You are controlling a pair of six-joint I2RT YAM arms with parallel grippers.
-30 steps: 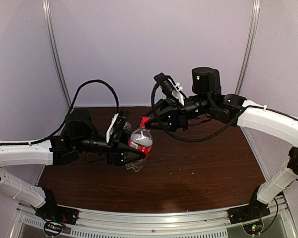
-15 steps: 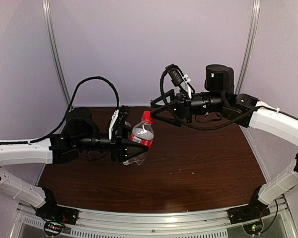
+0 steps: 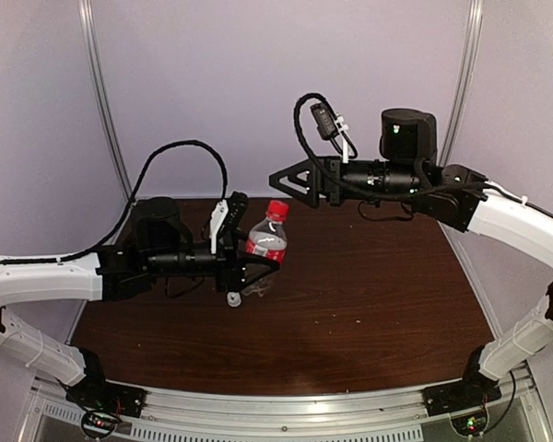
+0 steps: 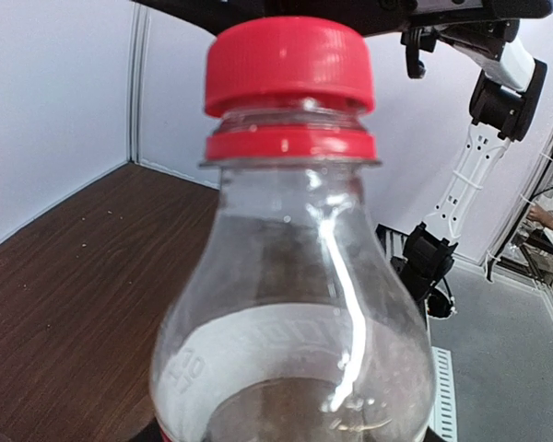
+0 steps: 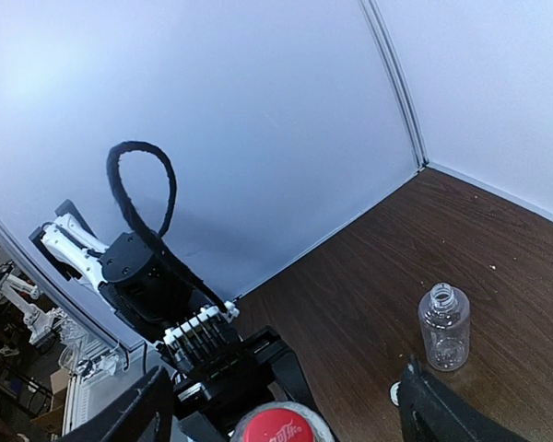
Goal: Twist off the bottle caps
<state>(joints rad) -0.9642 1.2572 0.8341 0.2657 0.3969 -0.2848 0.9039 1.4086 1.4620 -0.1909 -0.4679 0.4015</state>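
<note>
Left gripper [image 3: 254, 267] apparently clamps the red-label bottle [image 3: 265, 245]; right gripper [image 3: 278, 178], spread wide, must descend onto the red cap [image 4: 288, 64] and twist.

Left arm [image 3: 46, 281]: stretched level toward the bottle [image 3: 265, 244] from its left; left gripper [image 3: 261, 267] clamped on the bottle's body. Right arm [image 3: 516, 221]: held high, forearm level, reaching in from the bottle's right; right gripper [image 3: 281, 177] above the bottle, fingers [image 5: 152, 410] spread wide
</note>
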